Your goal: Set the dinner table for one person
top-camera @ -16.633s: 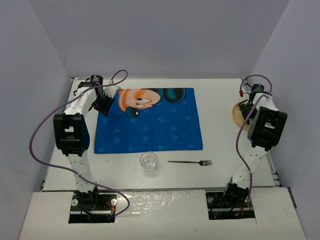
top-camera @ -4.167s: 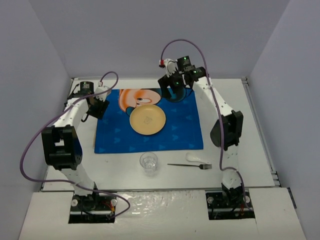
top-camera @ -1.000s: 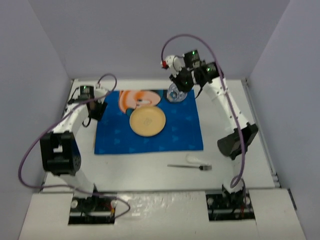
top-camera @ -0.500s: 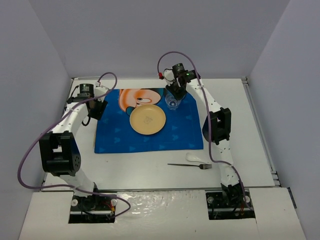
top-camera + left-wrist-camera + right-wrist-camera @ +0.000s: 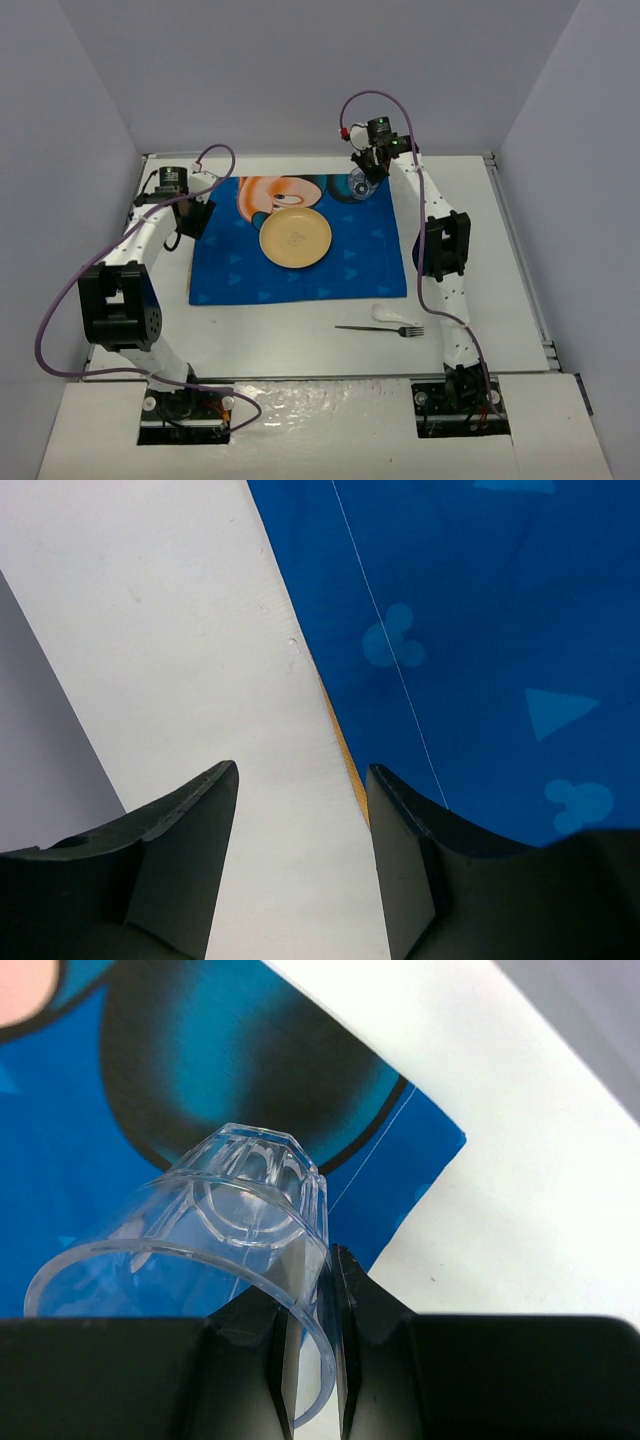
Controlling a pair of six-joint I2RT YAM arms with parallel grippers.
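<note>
The white dinner table (image 5: pixel 470 270) carries a blue cartoon-mouse placemat (image 5: pixel 350 265) with a tan plate (image 5: pixel 295 240) on it. My right gripper (image 5: pixel 368 172) is shut on the rim of a clear glass (image 5: pixel 360 185), held tilted over the mat's far right corner. In the right wrist view the glass (image 5: pixel 230 1225) is pinched by its wall between the gripper's (image 5: pixel 312 1290) jaws, with the mat corner (image 5: pixel 430 1150) below. A fork (image 5: pixel 380 329) and a white spoon (image 5: pixel 392 315) lie near the front. My left gripper (image 5: pixel 193 218) is open and empty over the mat's left edge (image 5: pixel 335 730).
Grey walls close in the table on the left, back and right. The left arm's cable (image 5: pixel 215 160) loops over the far left corner. The right arm's cable (image 5: pixel 365 100) arcs above the glass.
My right gripper has carried the glass right and back, from the front of the table to the mat's far right corner. The left arm has moved only slightly.
</note>
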